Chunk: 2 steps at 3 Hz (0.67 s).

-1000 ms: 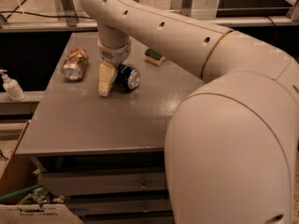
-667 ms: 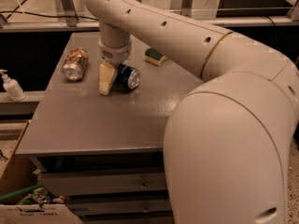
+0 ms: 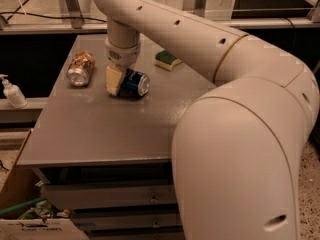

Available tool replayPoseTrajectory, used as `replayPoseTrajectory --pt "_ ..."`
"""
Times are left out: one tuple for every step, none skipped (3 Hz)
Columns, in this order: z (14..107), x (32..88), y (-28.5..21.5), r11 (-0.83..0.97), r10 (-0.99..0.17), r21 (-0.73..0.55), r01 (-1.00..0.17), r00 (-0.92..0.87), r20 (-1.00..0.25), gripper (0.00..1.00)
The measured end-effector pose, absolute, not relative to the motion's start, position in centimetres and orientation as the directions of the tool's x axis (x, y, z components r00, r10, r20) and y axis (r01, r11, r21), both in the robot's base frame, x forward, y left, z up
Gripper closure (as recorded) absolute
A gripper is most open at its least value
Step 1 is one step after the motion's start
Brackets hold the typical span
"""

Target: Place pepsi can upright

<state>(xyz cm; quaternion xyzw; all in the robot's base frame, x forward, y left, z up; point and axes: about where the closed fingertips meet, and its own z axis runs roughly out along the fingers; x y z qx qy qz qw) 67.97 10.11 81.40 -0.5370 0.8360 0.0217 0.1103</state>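
Note:
The pepsi can (image 3: pixel 135 83), dark blue with a silver end, lies on its side on the grey table (image 3: pixel 100 129), its end facing front right. My gripper (image 3: pixel 117 81) is down at the can's left side, touching it, just above the table top. The wrist above it hides the far side of the can.
A tan-orange patterned can (image 3: pixel 80 68) lies on its side to the left of the pepsi can. A green and yellow sponge (image 3: pixel 167 60) lies behind right. A white pump bottle (image 3: pixel 12 92) stands off the table's left edge. My arm's large body fills the right foreground.
The gripper has shifted very slightly at the pepsi can; the can still lies on its side in nearly the same spot.

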Motion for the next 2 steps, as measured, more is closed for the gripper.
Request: replayPoseTrajectory --pt "82.0 68.0 10.1 0.422 -0.893 -0.082 -0.903 -0.399 -0.208 0.86" --pt "84.0 67.7 11.0 0.418 -0.873 -0.042 -0.908 -0.388 -0.294 1.0"
